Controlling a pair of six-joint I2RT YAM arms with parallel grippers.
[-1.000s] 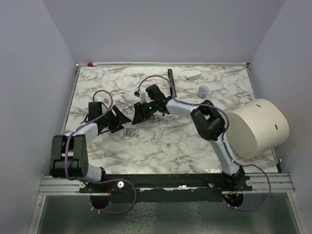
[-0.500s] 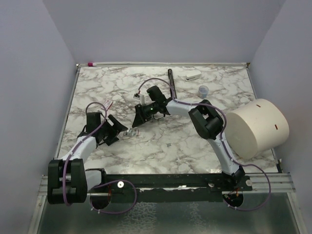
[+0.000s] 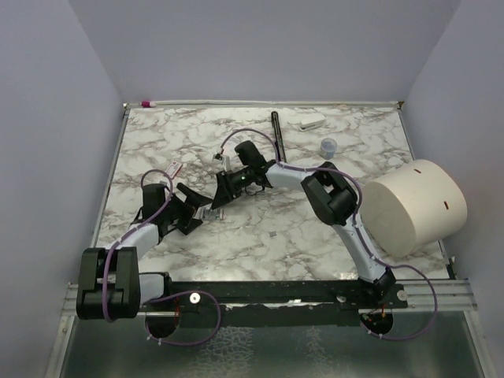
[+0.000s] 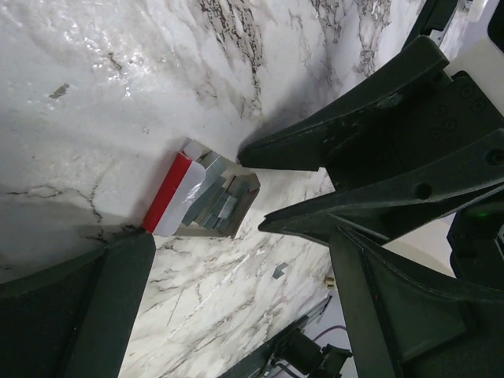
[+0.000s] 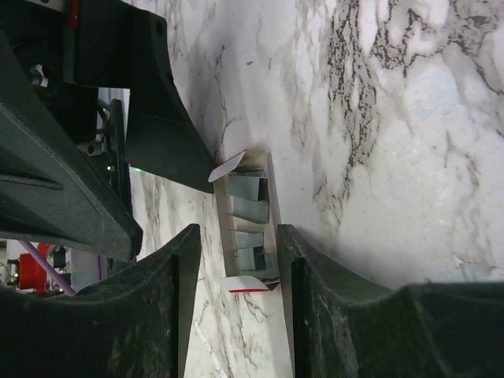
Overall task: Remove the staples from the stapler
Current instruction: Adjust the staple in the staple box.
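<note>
A small box of staples lies opened on the marble, its red-and-white flap (image 4: 175,197) to one side and its tray facing up. Short grey strips of staples (image 4: 222,206) lie in the tray (image 5: 253,198). My right gripper (image 3: 218,202) is low over the box (image 5: 246,228), one finger on each side of it. That gripper (image 5: 238,232) is partly open: one finger is against the tray's wall, and a gap shows at the other. My left gripper (image 3: 189,211) is just left of the box, wide open (image 4: 242,244) and holding nothing.
One loose staple (image 3: 272,233) lies on the marble to the right of the box, also seen from the left wrist (image 4: 279,271). At the back are a long black bar (image 3: 276,130), a small white block (image 3: 313,122) and a small clear cup (image 3: 328,146). A big cream cylinder (image 3: 413,206) fills the right side.
My left gripper's jaws have spread wide and its arm has shifted slightly toward the near side. My right gripper has moved slightly toward the near side.
</note>
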